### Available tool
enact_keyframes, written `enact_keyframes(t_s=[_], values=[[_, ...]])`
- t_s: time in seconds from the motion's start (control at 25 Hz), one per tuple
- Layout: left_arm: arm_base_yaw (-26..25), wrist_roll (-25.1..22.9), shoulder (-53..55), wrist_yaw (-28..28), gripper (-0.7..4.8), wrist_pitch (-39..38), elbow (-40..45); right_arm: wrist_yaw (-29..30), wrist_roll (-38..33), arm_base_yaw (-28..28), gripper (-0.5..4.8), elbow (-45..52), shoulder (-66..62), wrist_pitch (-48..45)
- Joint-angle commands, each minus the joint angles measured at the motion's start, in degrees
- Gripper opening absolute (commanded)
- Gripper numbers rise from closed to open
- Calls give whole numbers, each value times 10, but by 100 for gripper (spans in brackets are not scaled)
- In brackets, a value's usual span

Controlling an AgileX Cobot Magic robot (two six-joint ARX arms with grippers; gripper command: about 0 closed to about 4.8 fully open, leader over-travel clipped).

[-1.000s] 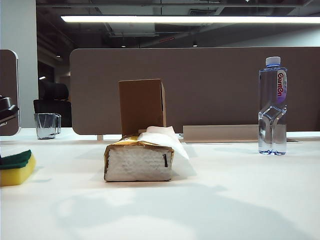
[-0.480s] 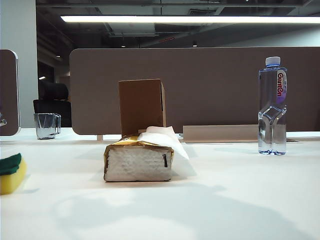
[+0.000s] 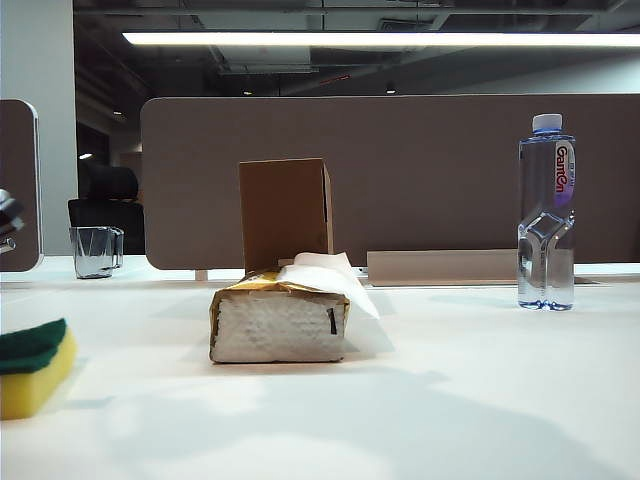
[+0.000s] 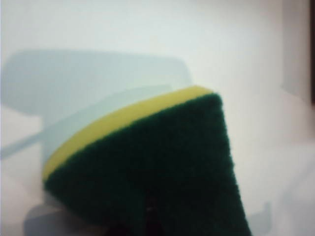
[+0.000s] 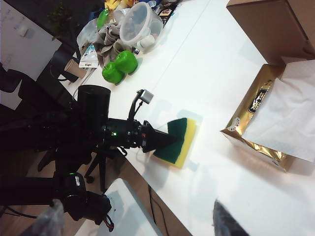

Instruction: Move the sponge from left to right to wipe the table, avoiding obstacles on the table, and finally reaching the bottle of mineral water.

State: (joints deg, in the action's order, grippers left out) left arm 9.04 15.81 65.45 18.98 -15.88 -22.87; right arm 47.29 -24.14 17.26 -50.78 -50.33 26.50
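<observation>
The one word I can read is "Ganten", printed in red letters running up the purple-and-white label of the tall clear plastic water bottle with a white cap point(image 3: 546, 212), standing at the far right of the exterior view. My right wrist camera shows a dark printed emblem on the side of the gold foil tissue pack point(image 5: 263, 120), but its lettering is too small for me to make out. The plain brown cardboard box point(image 3: 285, 213) carries no print that I can see.
</observation>
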Motion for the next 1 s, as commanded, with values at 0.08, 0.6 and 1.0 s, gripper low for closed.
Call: enact_keyframes(t_s=[0.08,0.6,1.0], values=[[52,31,5,-9,-6,-43,9,4,4,0,387,-3,10,-5],[174,139,7,-25,-6,52,48,7,4,0,387,-2,22,3],[295,228,16,-86,-6,132,48,18,14,0,387,-2,23,8]])
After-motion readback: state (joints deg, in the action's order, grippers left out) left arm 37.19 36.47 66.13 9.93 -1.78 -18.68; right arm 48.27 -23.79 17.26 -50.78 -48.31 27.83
